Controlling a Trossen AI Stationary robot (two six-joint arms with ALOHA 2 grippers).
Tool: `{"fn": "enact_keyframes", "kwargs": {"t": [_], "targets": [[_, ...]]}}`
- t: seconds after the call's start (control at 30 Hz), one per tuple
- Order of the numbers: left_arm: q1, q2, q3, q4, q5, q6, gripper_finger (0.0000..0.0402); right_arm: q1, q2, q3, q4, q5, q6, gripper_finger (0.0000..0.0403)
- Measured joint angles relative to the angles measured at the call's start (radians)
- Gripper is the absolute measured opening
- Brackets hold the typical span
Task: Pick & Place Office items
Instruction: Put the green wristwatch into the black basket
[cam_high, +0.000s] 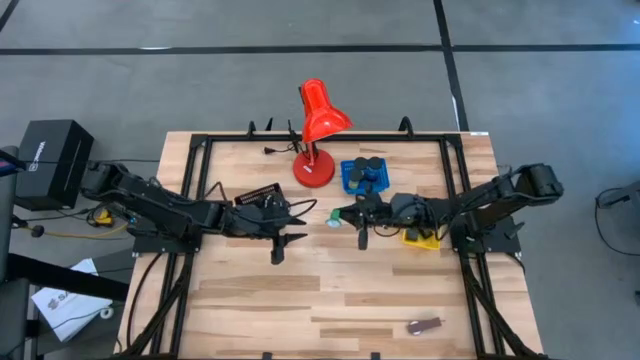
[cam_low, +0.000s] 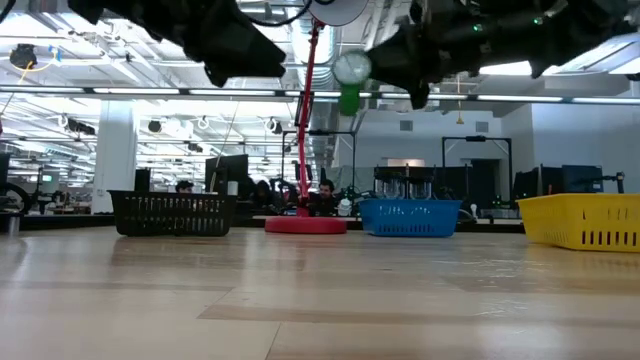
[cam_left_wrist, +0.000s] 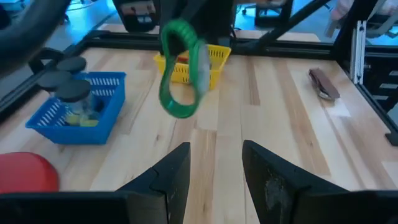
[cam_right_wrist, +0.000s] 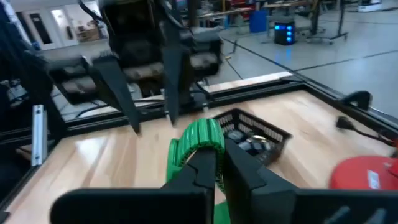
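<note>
Overhead view: even, diffuse light; the wooden counter (cam_high: 330, 290) is bright with only soft, short shadows under both arms. No glare.

Low view: strong backlight from rows of ceiling strip lights in the room behind; the arms overhead read as near-black silhouettes. The counter surface carries a broad pale sheen, and its near part is soft and out of focus.

Left wrist view: the green-strapped wristwatch is smeared by motion blur; the near fingers (cam_left_wrist: 171, 177) are dark and soft. Lines bow slightly toward the picture's borders.

Right wrist view: generally soft; the dark arm opposite is blurred, the background washed out by bright room light.
</note>
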Motion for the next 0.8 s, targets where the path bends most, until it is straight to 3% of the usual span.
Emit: {"fn": "enact_keyframes", "kwargs": {"t": [0.33,0.8], "targets": [[0.000,0.183,-0.004,0.206,0.052,0.032,0.0140,-0.001,0.087,0.128,-0.016,-0.054,-0.006,0.0007],[-0.005,0.174,-0.004,0.246,0.051,0.032,0.0140,0.000,0.084,0.159,-0.072,-0.070,0.046,0.0007]]}}
